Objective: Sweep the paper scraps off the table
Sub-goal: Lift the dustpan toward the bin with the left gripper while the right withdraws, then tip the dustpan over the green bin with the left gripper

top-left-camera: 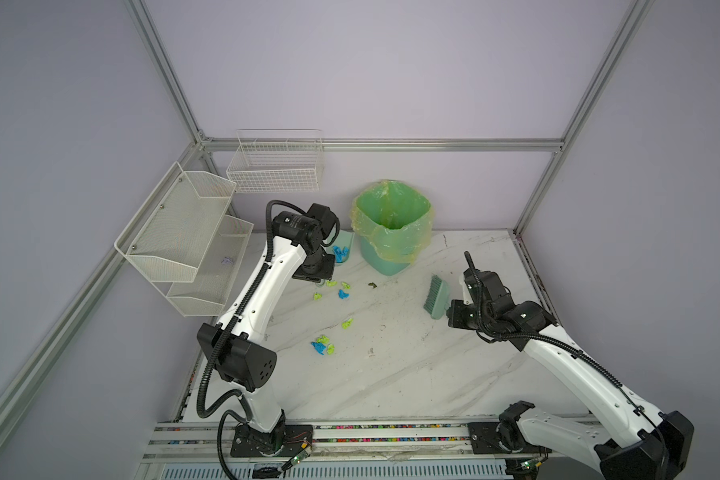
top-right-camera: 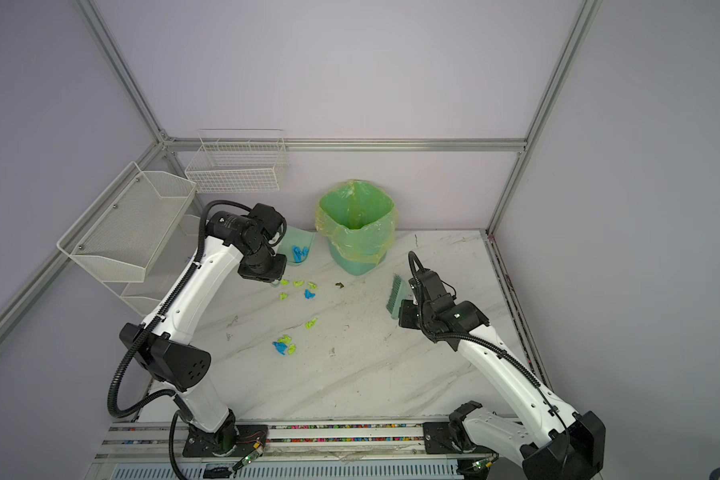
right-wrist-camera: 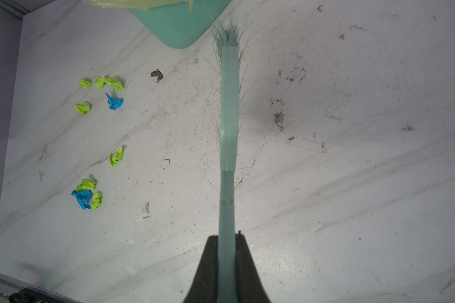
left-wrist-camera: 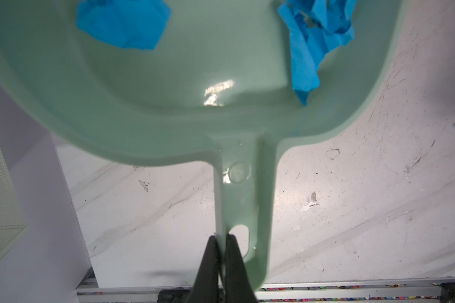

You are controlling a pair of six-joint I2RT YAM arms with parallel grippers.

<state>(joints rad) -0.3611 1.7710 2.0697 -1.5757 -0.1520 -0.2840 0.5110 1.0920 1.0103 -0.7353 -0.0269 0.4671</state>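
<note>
Partway: the left gripper (left-wrist-camera: 222, 244) clamps the dustpan (left-wrist-camera: 195, 52), which holds blue paper scraps (left-wrist-camera: 121, 23). The right gripper (right-wrist-camera: 227, 244) clamps the brush (right-wrist-camera: 229, 105). Others litter the table (top-left-camera: 391, 374) at the brush's nine o'clock.

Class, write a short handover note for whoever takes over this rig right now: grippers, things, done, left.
Left gripper: shut on the dustpan handle, pan beside the bin.
Right gripper: shut on the brush, apart from the litter.
Done: some blue paper scraps lie in the pan.
Left: blue and yellow-green scraps scattered on the table, to sweep up.
</note>
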